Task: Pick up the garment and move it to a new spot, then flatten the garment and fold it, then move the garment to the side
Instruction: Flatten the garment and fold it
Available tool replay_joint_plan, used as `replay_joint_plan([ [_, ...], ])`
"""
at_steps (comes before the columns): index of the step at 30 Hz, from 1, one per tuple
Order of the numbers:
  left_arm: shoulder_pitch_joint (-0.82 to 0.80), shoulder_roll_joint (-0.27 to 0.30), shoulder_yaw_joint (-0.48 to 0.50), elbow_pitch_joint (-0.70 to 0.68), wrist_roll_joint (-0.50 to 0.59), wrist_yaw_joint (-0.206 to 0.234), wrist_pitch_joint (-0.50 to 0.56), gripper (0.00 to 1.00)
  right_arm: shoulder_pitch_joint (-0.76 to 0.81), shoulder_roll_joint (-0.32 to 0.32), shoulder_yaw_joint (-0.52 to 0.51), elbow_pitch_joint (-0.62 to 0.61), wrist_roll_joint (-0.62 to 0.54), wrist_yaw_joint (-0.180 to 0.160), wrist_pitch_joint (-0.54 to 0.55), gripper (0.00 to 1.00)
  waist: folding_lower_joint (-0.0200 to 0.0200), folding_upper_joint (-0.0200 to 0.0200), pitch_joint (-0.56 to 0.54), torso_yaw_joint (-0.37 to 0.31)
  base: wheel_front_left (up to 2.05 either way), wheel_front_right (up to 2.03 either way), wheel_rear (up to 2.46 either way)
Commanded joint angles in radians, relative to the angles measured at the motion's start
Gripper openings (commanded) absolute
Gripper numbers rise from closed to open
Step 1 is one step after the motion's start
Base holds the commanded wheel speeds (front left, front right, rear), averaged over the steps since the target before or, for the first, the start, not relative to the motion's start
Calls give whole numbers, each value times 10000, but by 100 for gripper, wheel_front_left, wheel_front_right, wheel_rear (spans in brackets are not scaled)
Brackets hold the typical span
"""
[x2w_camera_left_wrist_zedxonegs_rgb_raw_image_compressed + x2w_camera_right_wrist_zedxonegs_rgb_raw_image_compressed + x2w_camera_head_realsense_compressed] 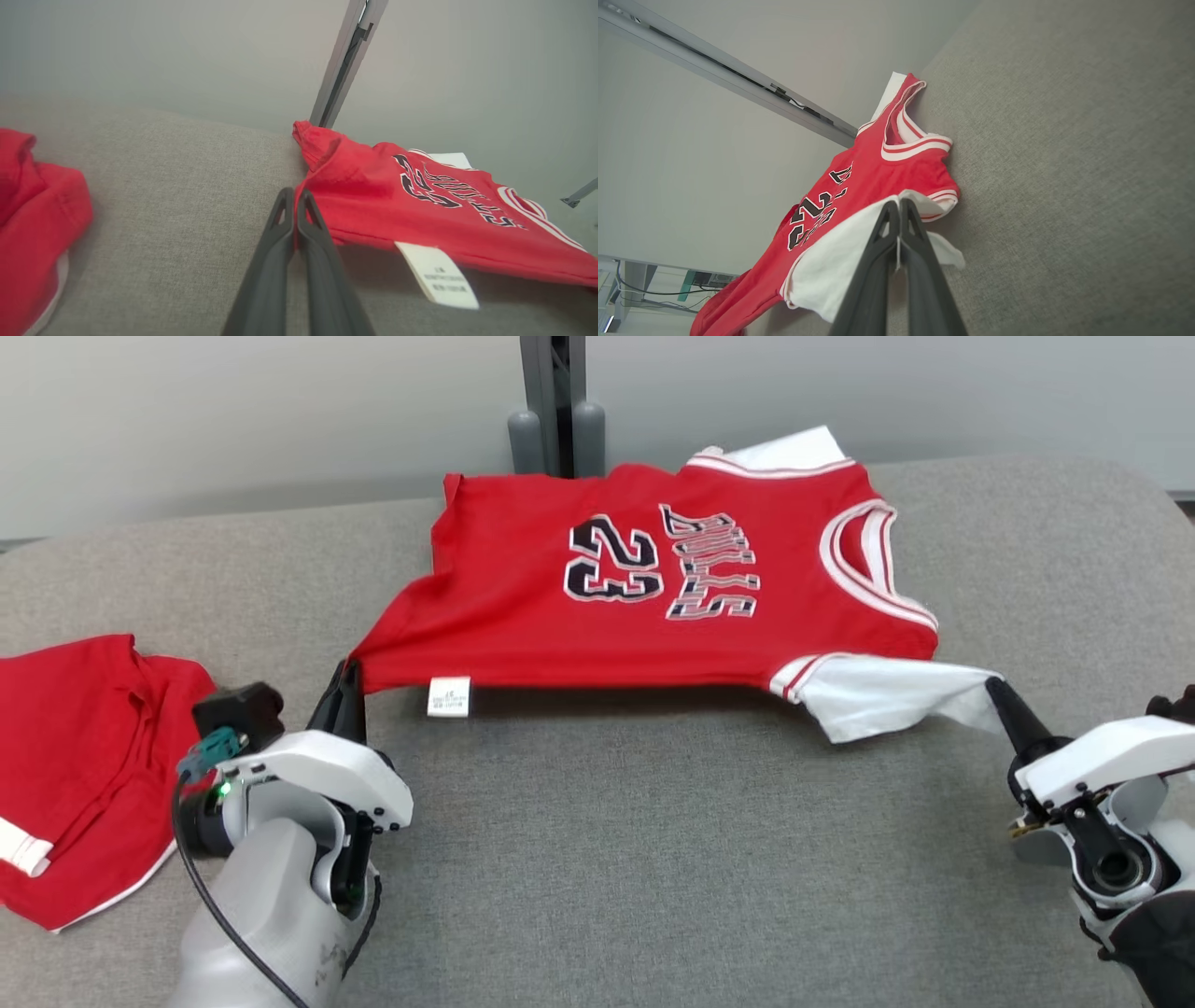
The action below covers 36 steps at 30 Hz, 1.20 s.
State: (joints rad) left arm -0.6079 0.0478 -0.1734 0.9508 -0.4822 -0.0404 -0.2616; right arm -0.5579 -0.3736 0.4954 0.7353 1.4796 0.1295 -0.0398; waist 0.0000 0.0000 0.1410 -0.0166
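Note:
The garment is a red basketball jersey with white sleeves, a black "23" and lettering, spread face up across the grey padded table, its near edge lifted off the surface. My left gripper is shut on the jersey's near hem corner; in the left wrist view the fingers pinch red cloth of the garment beside a white label. My right gripper is shut on the tip of the near white sleeve; the right wrist view shows it pinching white fabric of the garment.
A second red garment lies crumpled at the table's left edge. A grey post rises behind the table's far side. Bare grey table stretches between my two arms and to the right.

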Motion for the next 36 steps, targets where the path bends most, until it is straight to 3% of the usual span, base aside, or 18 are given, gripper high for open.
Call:
replay_joint_plan([
  [1, 161, 57, 9, -109, -267, 142, -39, 0, 187, -79, 10, 35, -18, 22, 44, 0, 0, 0, -184, 58, 0, 0, 0],
  [10, 1587, 59, -1361, -1055, -2332, 1110, -39, 0, 1011, -318, 288, 116, 300, 23, 737, 0, 0, 0, -809, 302, 0, 0, 0],
  [20, 3101, 56, -2187, -1969, -3435, 1918, -39, 0, 1607, -849, 642, 339, 460, 22, 2005, 0, 0, 0, -1173, 357, 0, 0, 0],
  [25, 3628, 59, -2300, -2096, -3413, 1987, -39, 0, 1874, -1131, 836, -69, 590, 22, 2781, 0, 0, 0, -1274, 306, 0, 0, 0],
  [36, 4207, 619, -2614, -1938, -3179, 1498, 320, 0, 2490, -2104, 926, -1114, 1132, 22, 4440, 0, 0, 0, -1533, 196, 0, 0, 0],
])
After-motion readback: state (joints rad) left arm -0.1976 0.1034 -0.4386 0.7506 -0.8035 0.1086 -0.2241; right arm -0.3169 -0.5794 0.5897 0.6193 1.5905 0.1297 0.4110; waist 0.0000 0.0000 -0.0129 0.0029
